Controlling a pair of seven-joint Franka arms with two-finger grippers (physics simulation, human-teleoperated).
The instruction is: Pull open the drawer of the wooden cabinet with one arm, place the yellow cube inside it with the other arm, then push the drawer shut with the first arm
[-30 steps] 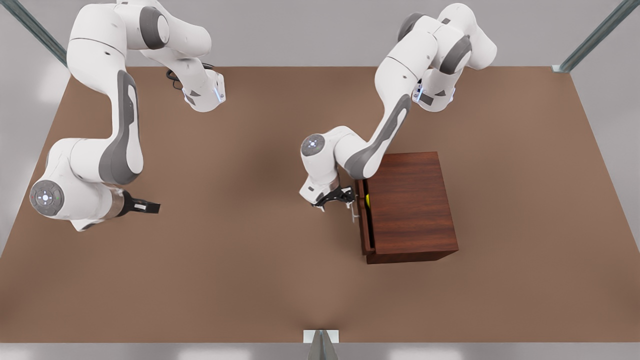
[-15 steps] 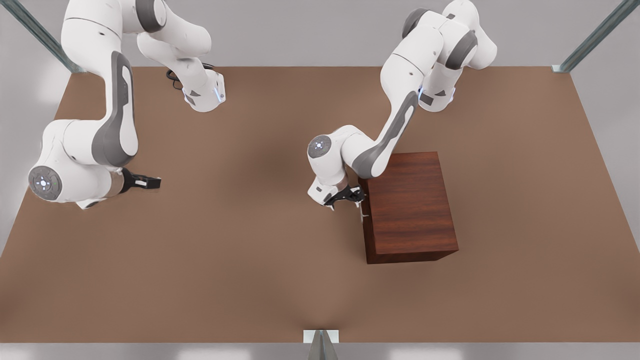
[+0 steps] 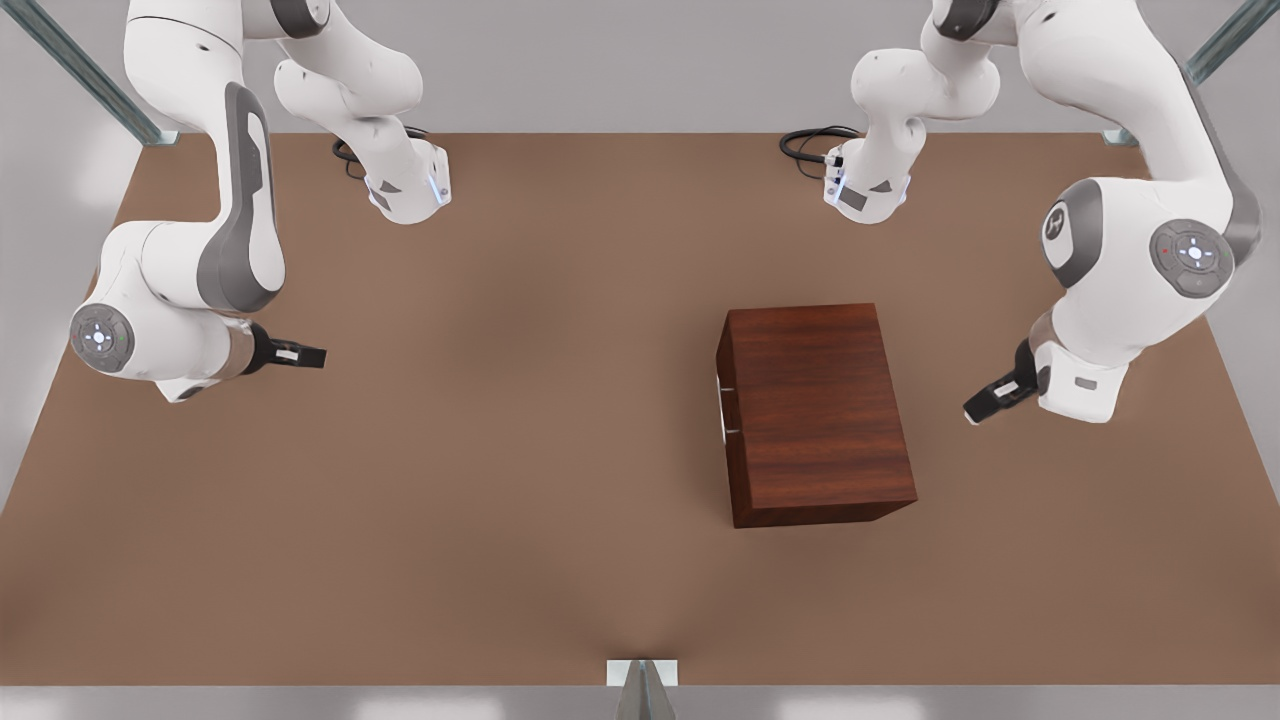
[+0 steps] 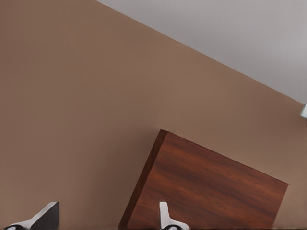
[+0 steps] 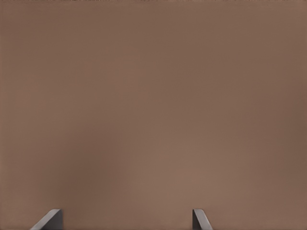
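Note:
The wooden cabinet (image 3: 815,415) stands right of the table's middle, and its top also shows in the left wrist view (image 4: 211,191). Its drawer (image 3: 724,400) sits flush in the face turned to the front view's left, the thin silver handle (image 3: 721,410) just proud of it. The yellow cube is hidden. My left gripper (image 3: 975,412) (image 4: 108,215) hangs open and empty to the front view's right of the cabinet, apart from it. My right gripper (image 3: 310,354) (image 5: 127,218) waits open and empty far off at the front view's left, over bare table.
The brown table (image 3: 500,500) is bare around the cabinet. Both arm bases (image 3: 410,190) (image 3: 865,190) stand at the far edge with black cables beside them. Metal frame posts (image 3: 1125,135) stand at the far corners, and a bracket (image 3: 640,672) sits at the near edge.
The left arm pushed the drawer fully shut, hiding the yellow cube, then swung away from the handle to the cabinet's other side. The right arm only drifted slightly.

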